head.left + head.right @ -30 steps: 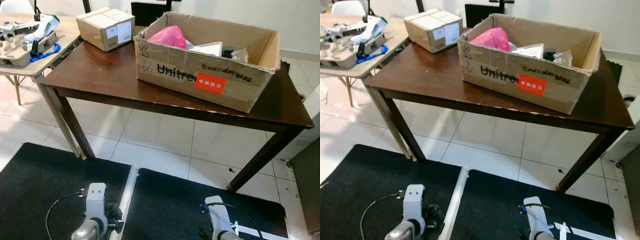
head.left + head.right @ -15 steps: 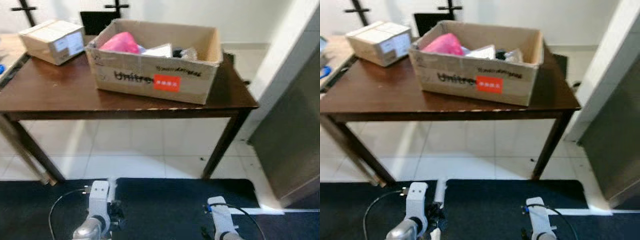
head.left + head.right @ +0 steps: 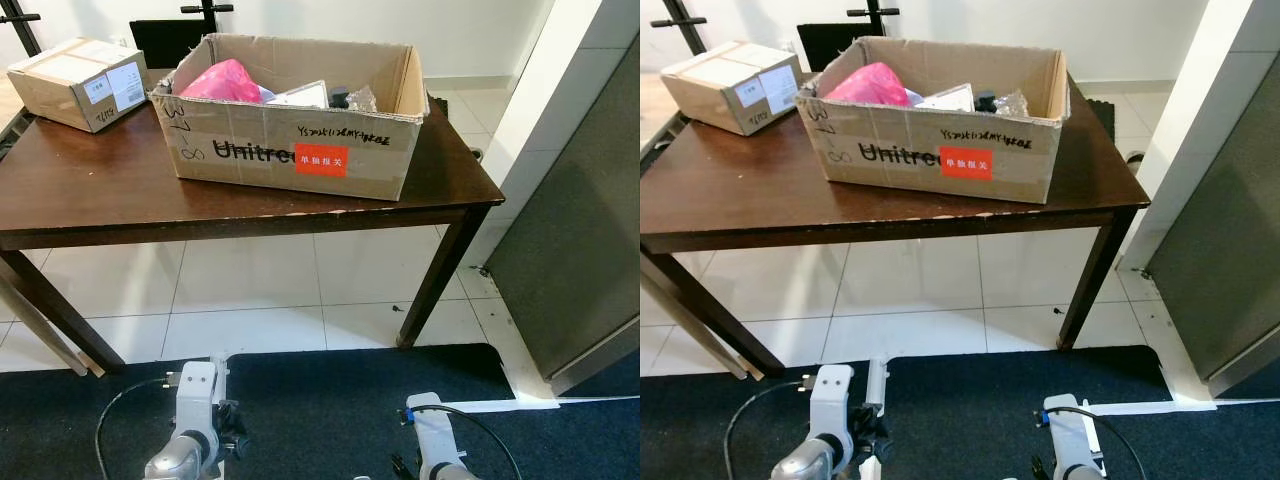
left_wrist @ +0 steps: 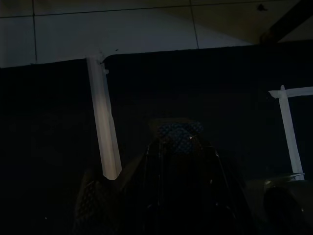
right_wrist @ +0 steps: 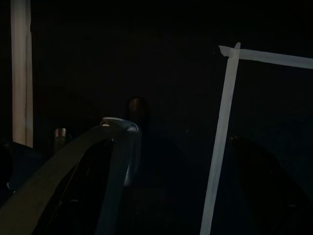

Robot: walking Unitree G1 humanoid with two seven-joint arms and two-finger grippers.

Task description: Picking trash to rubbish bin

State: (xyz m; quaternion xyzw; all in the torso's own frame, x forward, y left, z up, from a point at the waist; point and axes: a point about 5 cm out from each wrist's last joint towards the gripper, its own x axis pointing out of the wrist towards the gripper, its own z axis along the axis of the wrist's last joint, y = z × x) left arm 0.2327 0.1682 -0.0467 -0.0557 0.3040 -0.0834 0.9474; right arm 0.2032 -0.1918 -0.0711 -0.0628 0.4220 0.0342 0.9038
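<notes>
- On the dark wooden table (image 3: 100,190) sits one large open cardboard box (image 3: 290,150) with a red sticker; it holds the trash: one pink bag (image 3: 222,80), one white flat piece (image 3: 298,96), one dark item with clear crinkled wrap (image 3: 350,97); exact count of small bits inside hard to tell
- One smaller sealed carton (image 3: 75,82) stands at the table's far left corner, apart from the big box
- Both arms hang low over the black floor mat (image 3: 330,400); left tool (image 4: 178,147) points at the mat in the dark wrist view, cannot tell if its fingers are apart or together; right tool (image 5: 105,161) same, too dark, cannot tell; neither is seen holding anything
- White tape lines (image 5: 222,147) on the mat, two strips visible in each wrist view
- Judged stage: approach, no pickup begun; robot stands back from the table, trash well out of reach
- Risks: box walls are high, so a reach over the rim may snag or shove the box along the table; pink bag is soft, a pinch could slip or tear it; grey panel (image 3: 580,220) close on the right could be clipped by the right arm while stepping in
- Which container is the rubbish bin: cannot tell
</notes>
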